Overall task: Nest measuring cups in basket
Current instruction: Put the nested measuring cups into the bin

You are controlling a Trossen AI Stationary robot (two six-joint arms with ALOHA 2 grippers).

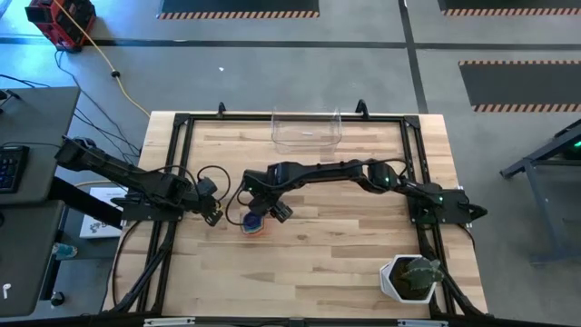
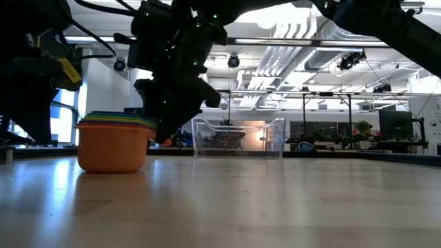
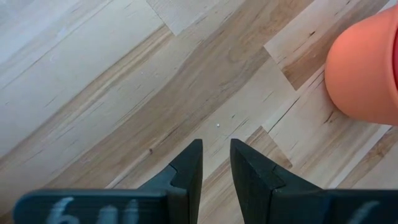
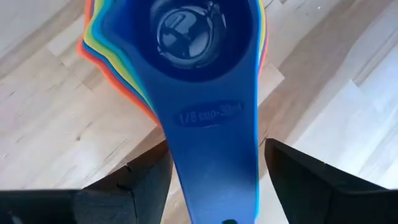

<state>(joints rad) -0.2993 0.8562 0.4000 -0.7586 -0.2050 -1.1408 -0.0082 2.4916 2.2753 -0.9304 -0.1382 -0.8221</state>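
Nested measuring cups (image 1: pixel 254 222) at mid-table from above, stacked rather than loose, well apart from the clear basket (image 1: pixel 306 129) at the far edge; right gripper (image 1: pixel 264 210) over the stack, left gripper (image 1: pixel 214 213) waiting just beside.

Low across the table: matte orange-red outer cup, coloured rims layered inside, on pale wood (image 2: pixel 275 200).

Left wrist: fingers nearly closed, holding nothing.

Right wrist: jaws spread wide either side of the flat blue handle (image 4: pixel 214 155), not yet pinching; likely lining up to lift.
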